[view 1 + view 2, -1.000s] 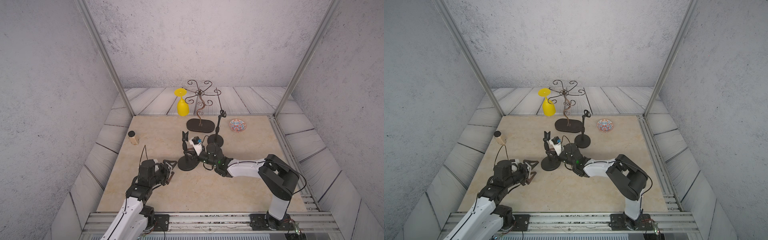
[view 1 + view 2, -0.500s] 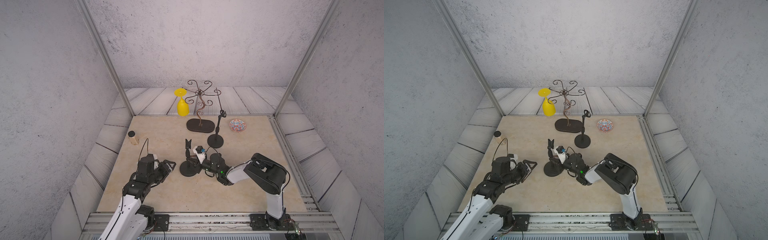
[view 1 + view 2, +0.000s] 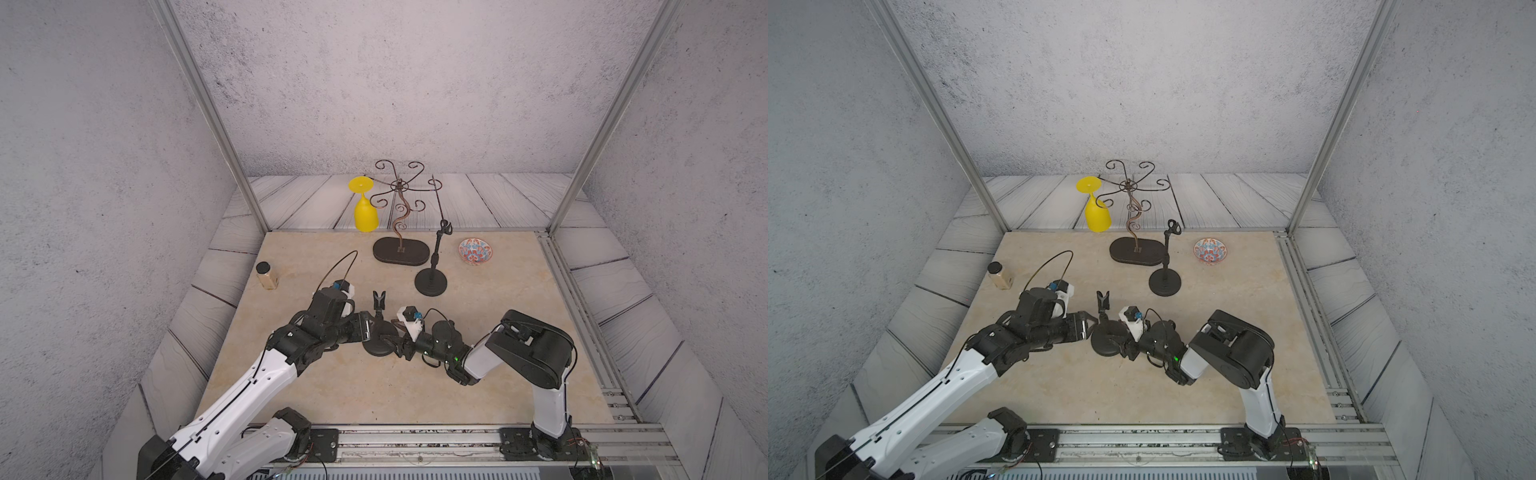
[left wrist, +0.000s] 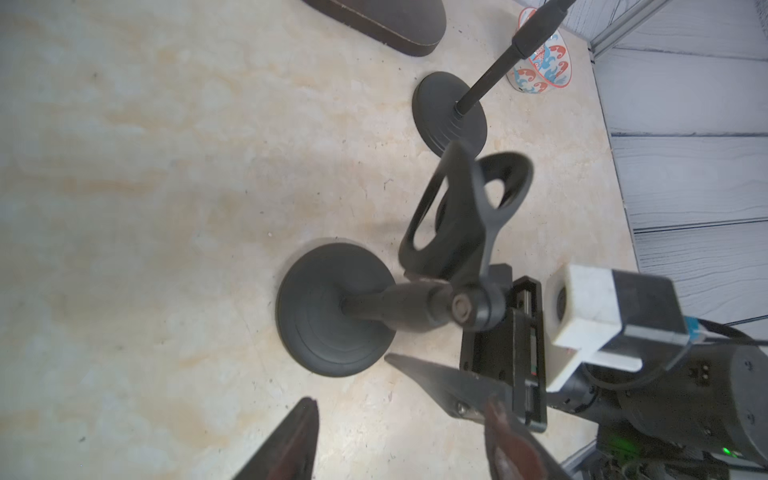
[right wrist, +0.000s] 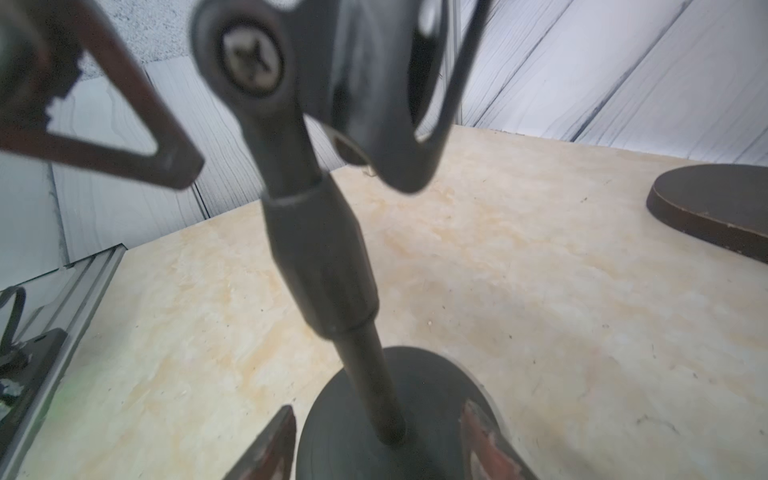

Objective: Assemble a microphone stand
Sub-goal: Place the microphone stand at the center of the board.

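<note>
Beige stone table (image 3: 415, 395) inside grey walls. In both top views you see the stand (image 3: 378, 318) upright near the middle, a little toward the near edge, with its round base (image 3: 375, 351) flat on the table. Your left gripper (image 3: 366, 328) sits just left of the post. Your right gripper (image 3: 398, 343) sits low at the base's right rim.

From the left wrist, the left gripper's fingers (image 4: 299, 440) are well apart with only bare table between them, so they hold nothing. The forked clip (image 4: 469, 208) hinges on a screw joint atop the post (image 4: 390, 305), and the right gripper shows beyond it.

From the right wrist, the right gripper's fingers (image 5: 272, 449) are spread either side of the post's foot. A gap shows on each side, so nothing is clamped.

By its look the stand is rigid dark metal with its weight in the base. It should stand unaided but tip if you push it high up. The clip looks like thin plastic and may swivel at its joint, so don't grip there. Take hold at the thick collar (image 5: 320, 257) of the post, where your pads meet a round, stiff surface. Its matte finish shouldn't slip much.
</note>
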Tool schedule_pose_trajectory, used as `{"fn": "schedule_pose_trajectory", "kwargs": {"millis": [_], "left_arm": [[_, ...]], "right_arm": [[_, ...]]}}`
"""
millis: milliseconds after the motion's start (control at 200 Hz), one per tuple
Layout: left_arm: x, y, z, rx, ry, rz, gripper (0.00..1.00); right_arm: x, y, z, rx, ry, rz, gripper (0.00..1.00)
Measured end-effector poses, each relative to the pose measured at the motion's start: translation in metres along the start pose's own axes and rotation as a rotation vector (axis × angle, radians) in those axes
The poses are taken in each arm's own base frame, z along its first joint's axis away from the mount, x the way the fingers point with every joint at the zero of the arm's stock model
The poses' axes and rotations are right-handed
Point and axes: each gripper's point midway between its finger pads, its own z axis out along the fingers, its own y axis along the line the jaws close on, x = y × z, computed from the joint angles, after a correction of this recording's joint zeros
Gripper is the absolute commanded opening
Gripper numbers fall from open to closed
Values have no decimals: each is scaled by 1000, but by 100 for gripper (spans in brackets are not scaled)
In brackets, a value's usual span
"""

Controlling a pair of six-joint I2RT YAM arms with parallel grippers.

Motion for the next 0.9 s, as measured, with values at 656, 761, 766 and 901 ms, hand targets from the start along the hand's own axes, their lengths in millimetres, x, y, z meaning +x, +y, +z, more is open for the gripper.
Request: {"fn": "schedule_pose_trajectory", "kwargs": {"millis": [656,761,766,901], "left_arm": [[-35,-24,33,-110,15,279,3],[-40,-33,26,-114,11,332,3],[-40,-34,25,-114,12,334,3],[-50,-46,14,-120,-8,407,3]], "right_arm": [[-13,13,-35,0,8,11,63],[-14,15,-33,-14,15,11,63],[-14,16,-33,-15,16,12,63],[-29,18,-29,-26,-3,-2,63]]}}
